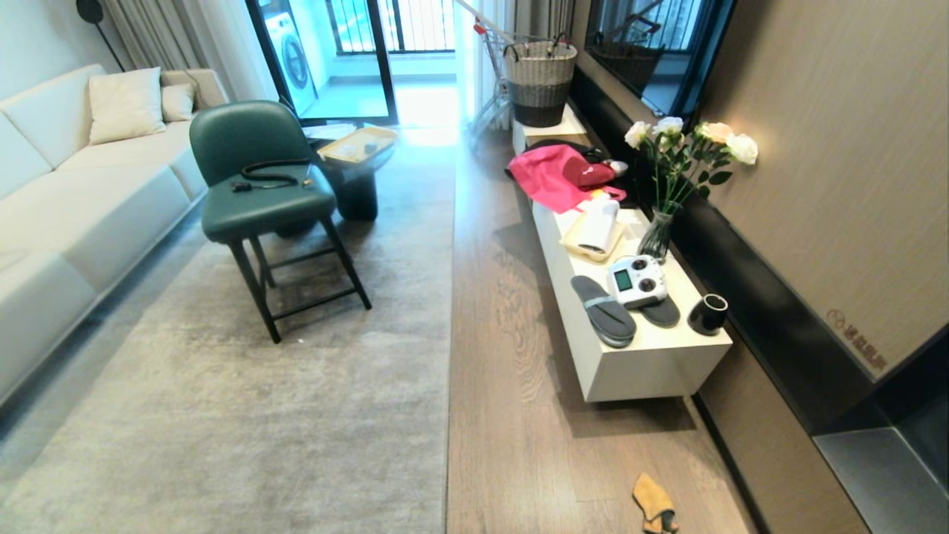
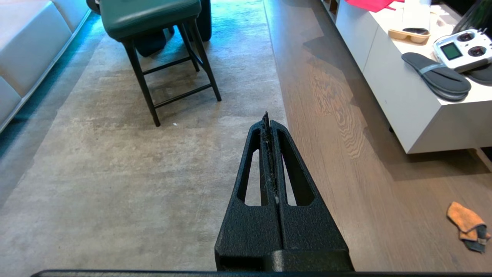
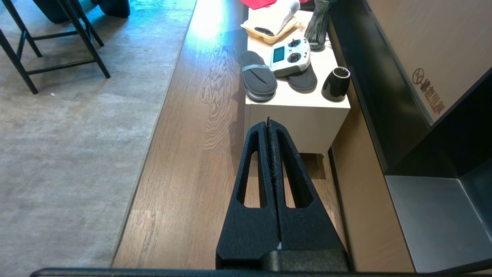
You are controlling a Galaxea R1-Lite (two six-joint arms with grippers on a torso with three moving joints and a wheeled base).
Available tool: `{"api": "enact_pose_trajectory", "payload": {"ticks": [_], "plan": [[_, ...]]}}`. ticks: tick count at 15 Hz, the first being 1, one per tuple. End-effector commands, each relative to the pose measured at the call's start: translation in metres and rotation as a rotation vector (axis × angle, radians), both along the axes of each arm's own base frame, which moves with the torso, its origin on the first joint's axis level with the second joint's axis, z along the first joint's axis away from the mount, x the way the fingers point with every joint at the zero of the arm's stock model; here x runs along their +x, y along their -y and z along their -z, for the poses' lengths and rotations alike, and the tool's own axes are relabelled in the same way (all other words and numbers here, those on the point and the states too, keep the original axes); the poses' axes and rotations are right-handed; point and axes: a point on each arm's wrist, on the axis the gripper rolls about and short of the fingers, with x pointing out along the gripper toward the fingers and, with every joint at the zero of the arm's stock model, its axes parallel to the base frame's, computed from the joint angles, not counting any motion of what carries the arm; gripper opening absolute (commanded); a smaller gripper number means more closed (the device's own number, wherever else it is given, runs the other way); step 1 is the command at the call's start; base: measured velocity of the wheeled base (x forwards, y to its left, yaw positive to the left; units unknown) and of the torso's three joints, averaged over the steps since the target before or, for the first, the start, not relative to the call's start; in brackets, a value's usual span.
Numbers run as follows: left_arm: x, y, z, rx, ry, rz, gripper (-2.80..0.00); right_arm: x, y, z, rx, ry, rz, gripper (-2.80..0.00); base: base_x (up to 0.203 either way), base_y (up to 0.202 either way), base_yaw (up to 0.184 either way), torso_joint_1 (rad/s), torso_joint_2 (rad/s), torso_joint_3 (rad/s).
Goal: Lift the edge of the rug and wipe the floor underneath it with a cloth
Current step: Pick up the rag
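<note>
A large pale grey rug [image 1: 282, 400] lies flat, and its straight rug edge [image 1: 450, 334] runs along the brown wood-grain floor [image 1: 511, 415]. A small orange-tan cloth [image 1: 652, 503] lies crumpled on the floor near the front, to the right of the rug; the left wrist view shows the cloth [image 2: 466, 225] too. My left gripper [image 2: 266, 117] is shut and empty, hanging above the rug close to the rug edge [image 2: 282, 107]. My right gripper [image 3: 268, 122] is shut and empty above the floor [image 3: 184, 161], in front of a white cabinet. Neither gripper shows in the head view.
A low white cabinet [image 1: 637, 367] along the right wall carries grey slippers [image 1: 602, 300], a remote controller [image 1: 636, 280], a black cup [image 1: 708, 313], a flower vase [image 1: 657, 233] and pink fabric [image 1: 552, 176]. A green chair [image 1: 263, 193] stands on the rug. A cream sofa [image 1: 67, 193] lines the left.
</note>
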Motion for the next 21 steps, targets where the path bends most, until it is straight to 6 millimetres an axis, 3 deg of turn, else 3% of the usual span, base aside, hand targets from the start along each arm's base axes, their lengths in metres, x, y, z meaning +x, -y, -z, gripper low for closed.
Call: {"api": "enact_pose_trajectory", "payload": {"ticks": [1, 21], "plan": [[0.0, 0.0, -0.0001, 0.0, 0.001, 0.0, -2.8, 0.0002, 0.0, 0.0002, -0.001, -0.001, -0.002, -2.8, 0.0, 0.0, 0.0, -0.135, 0.35, 0.229], [0.0, 0.0, -0.0001, 0.0, 0.001, 0.0, -2.8, 0.0005, 0.0, -0.0003, 0.0, 0.009, -0.002, -2.8, 0.0, 0.0, 0.0, -0.144, 0.49, 0.337]]}}
